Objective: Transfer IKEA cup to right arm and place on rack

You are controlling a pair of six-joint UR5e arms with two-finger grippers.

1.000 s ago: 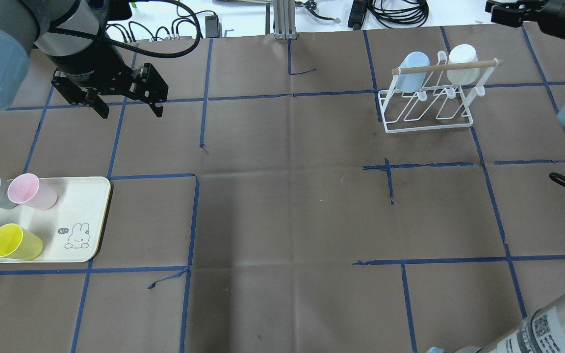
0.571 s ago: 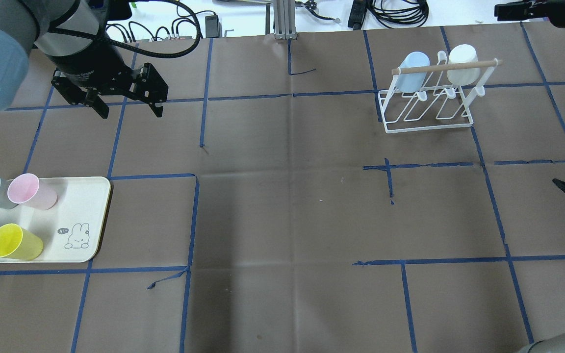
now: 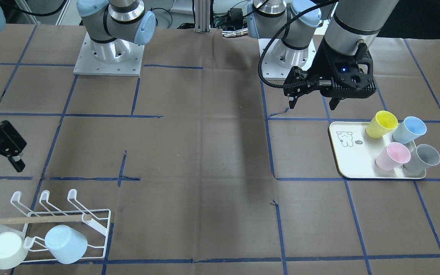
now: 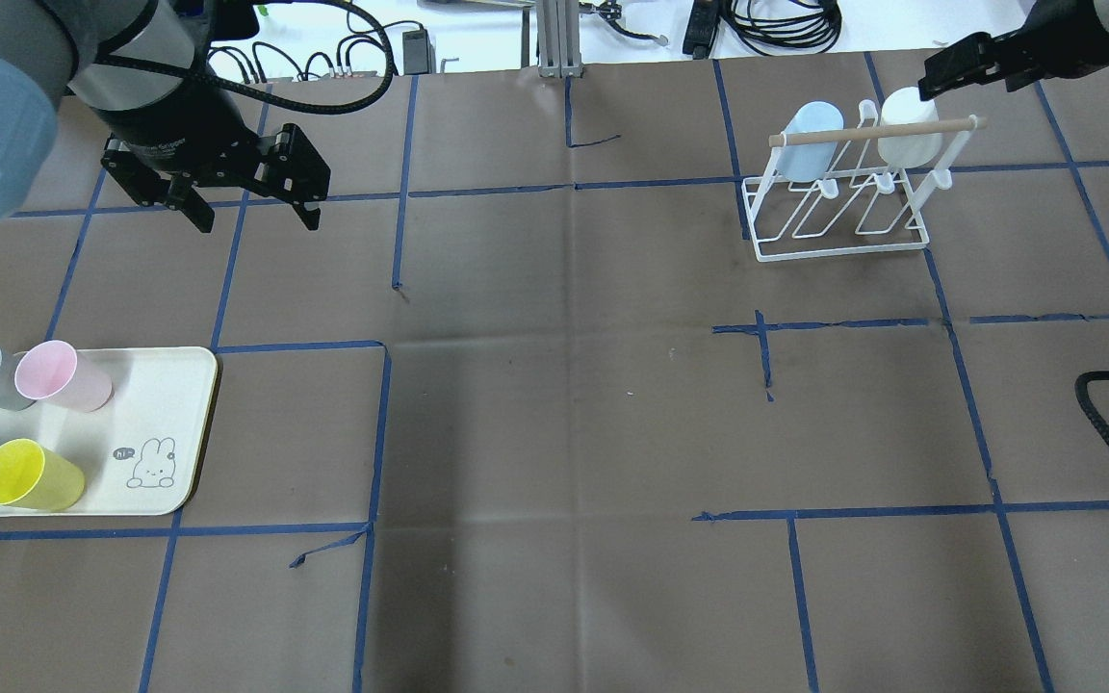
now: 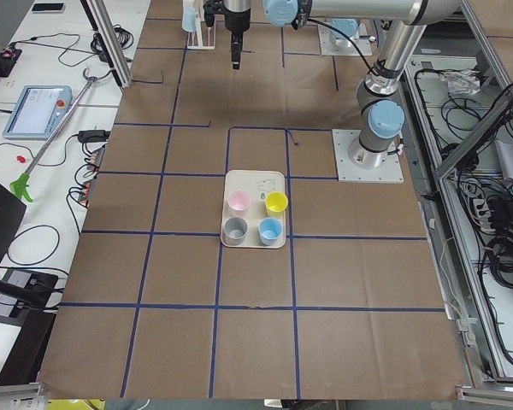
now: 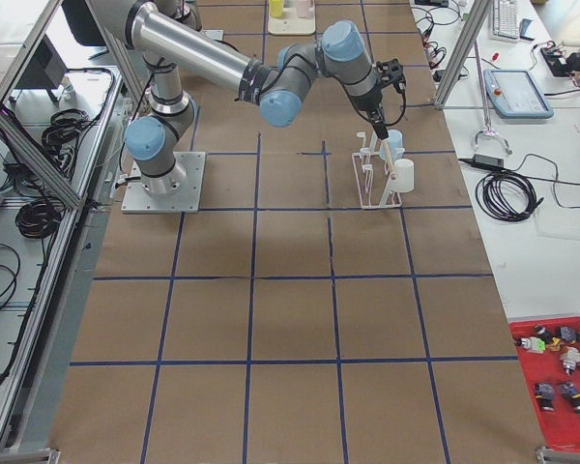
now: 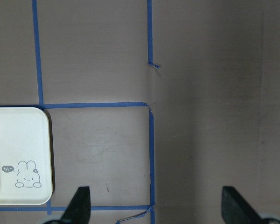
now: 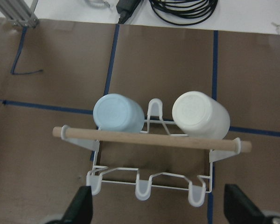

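Well, the cups I can pick from stand on the cream rectangular tray with a bunny drawing, at my left end of the brown paper-covered table with blue tape lines. The yellow plastic cup and the pale blue plastic cup make the row nearer my base. The pink plastic cup and the grey plastic cup make the row beyond. All four are upright, long axis vertical, mouths up, crowded onto the tray's outer half.

The low white wire rack sits far off at my right end. Its light wooden dowel handle runs left to right across the table. A pale blue cup on the rack and a white cup on the rack hang mouth-down on the far row of prongs, bases tipped up and away from me.

My left gripper hovers over bare paper beside the tray, fingers pointing down and spread wide, with nothing between them and touching nothing. My right gripper hangs over the rack, jaws just as wide, empty, clear of the dowel and both hung cups.
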